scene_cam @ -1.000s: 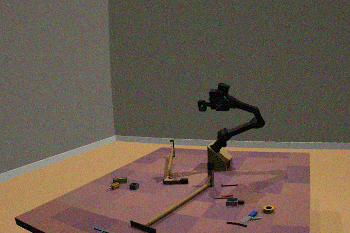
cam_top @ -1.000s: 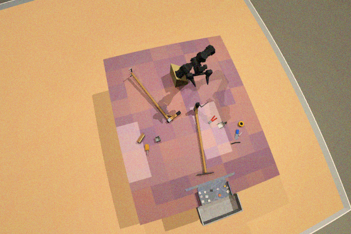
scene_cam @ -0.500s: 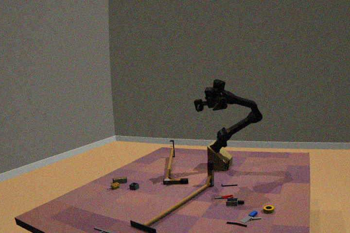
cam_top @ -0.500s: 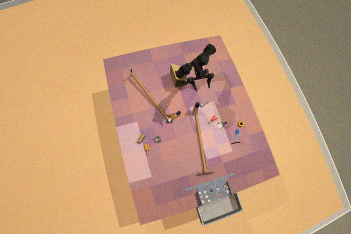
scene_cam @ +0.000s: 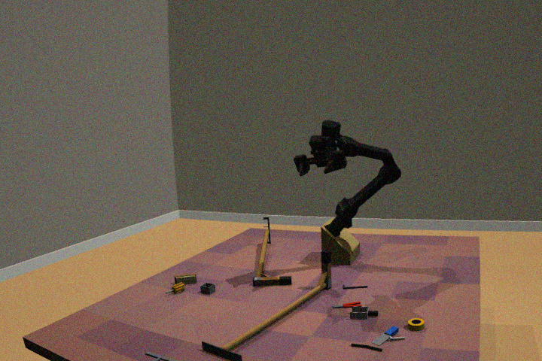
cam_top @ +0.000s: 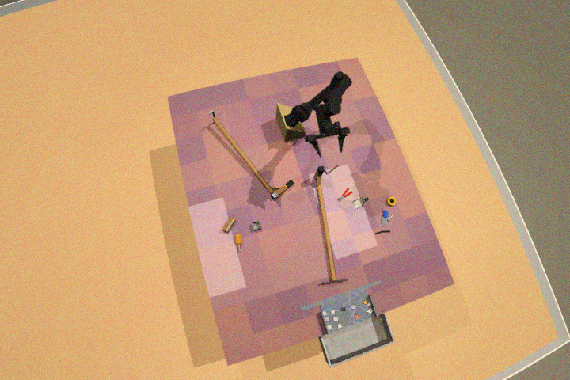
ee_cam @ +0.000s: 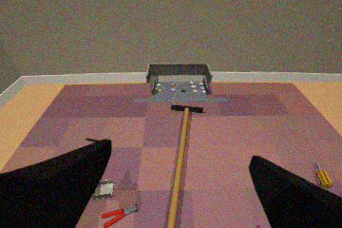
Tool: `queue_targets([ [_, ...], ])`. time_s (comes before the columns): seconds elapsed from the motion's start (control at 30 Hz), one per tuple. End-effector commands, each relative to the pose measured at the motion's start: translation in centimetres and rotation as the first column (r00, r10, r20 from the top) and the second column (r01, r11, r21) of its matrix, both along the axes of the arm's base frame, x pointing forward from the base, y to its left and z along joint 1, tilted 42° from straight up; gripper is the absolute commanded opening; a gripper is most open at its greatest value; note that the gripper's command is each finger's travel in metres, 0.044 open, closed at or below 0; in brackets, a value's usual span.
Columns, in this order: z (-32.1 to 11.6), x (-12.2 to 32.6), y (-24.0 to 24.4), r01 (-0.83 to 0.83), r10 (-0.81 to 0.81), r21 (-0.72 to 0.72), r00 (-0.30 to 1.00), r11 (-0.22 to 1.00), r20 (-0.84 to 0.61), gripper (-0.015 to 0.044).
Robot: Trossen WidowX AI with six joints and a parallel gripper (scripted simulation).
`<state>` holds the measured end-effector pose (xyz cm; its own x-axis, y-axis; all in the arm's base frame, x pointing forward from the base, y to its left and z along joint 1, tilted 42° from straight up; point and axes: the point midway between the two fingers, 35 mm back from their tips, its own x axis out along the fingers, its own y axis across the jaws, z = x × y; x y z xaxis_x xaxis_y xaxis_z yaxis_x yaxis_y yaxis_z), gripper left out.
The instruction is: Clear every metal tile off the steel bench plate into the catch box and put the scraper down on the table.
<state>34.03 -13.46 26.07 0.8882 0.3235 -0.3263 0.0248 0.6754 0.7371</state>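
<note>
I can't read any words, letters, numbers, brand names or signs in any of the pictures.
</note>
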Motion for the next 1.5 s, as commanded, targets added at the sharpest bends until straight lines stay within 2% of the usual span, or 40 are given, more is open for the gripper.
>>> queue_targets([
  [0.0, -0.3, 1.4, -0.1, -0.023, 0.023, 0.001, 0.999, 1.0, -0.023, 0.044],
  [1.47, -7.2, 13.4, 4.7, -0.244, 0.253, 0.066, 0.932, 0.968, -0.258, 0.044],
])
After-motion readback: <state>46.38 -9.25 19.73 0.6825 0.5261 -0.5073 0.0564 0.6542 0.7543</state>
